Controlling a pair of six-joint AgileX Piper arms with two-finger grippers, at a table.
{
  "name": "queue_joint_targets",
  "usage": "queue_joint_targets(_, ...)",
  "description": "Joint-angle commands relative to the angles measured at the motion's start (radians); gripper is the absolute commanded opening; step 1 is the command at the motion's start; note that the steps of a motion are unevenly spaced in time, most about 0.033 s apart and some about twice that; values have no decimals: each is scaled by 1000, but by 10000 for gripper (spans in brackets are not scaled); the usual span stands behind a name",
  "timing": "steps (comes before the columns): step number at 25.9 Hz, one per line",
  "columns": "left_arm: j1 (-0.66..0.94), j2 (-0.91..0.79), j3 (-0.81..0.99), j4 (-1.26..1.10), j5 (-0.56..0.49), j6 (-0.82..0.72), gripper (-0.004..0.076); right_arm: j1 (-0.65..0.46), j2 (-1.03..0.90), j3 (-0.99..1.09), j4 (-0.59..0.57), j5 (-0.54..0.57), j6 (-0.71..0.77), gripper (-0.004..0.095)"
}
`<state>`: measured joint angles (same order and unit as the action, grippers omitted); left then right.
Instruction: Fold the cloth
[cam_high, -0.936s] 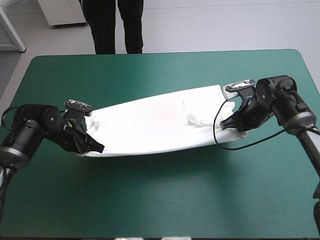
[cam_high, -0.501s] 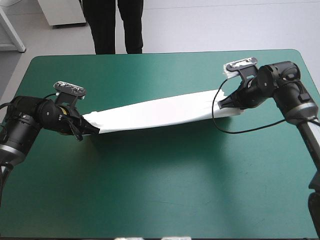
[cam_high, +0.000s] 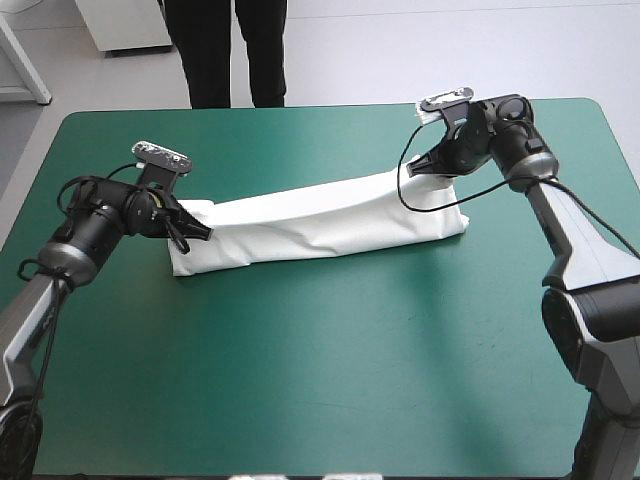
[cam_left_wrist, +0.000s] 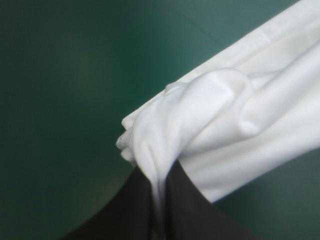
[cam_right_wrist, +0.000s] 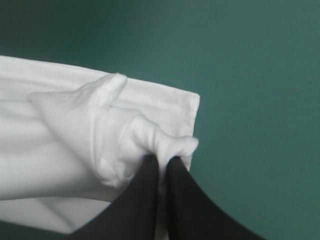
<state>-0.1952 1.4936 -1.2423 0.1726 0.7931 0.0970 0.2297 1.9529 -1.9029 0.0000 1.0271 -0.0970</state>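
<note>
The T-shirt (cam_high: 320, 225) lies as a long, narrow folded band on the teal-green cover (cam_high: 320, 380), a little beyond the table's centre. It slants from a 9 o'clock end toward 2 o'clock. The left gripper (cam_high: 195, 232) sits at the band's 9 o'clock end, jaws pressed together on a bunched corner of white fabric, and the rest of the band runs away ahead of it. The right gripper (cam_high: 420, 168) is at the 2 o'clock end, nearer the far edge. Its jaws likewise pinch a gathered corner, just beside the hemmed edge.
</note>
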Motion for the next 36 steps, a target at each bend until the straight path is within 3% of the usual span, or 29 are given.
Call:
queue_joint_targets(1, -6, 35, -34, 34, -93, -24, -9, -7, 25, -83, -16, -52, 0, -17)
queue_joint_targets(6, -6, 160, -34, 69, -184, -29, -9, -7, 144, -96, 0, -71, -2, -17)
queue_joint_targets(12, -6, 182, -38, 76, -145, -42, 1, -28, 178, -118, 78, -21, -58, -5)
queue_joint_targets(14, -6, 173, -53, 76, -93, -40, 48, -50, 174, -145, 136, 35, -91, 36)
queue_joint_targets(20, -6, 135, -128, 118, 55, -48, 293, -127, 105, -153, 275, 96, -147, 209)
queue_joint_targets(23, -6, 102, -187, 118, 139, -83, 340, -174, 47, -151, 313, 133, -169, 311)
queue_joint_targets(27, -8, 57, -268, -27, 198, -84, 338, -231, -54, -126, 342, 155, -170, 419)
queue_joint_targets(32, -66, 30, -350, -179, 225, -7, 313, -301, -220, 9, 337, 170, -196, 433)
queue_joint_targets(36, -134, 30, -368, -185, 177, 9, 127, -345, -349, 145, 333, 153, -215, 433)
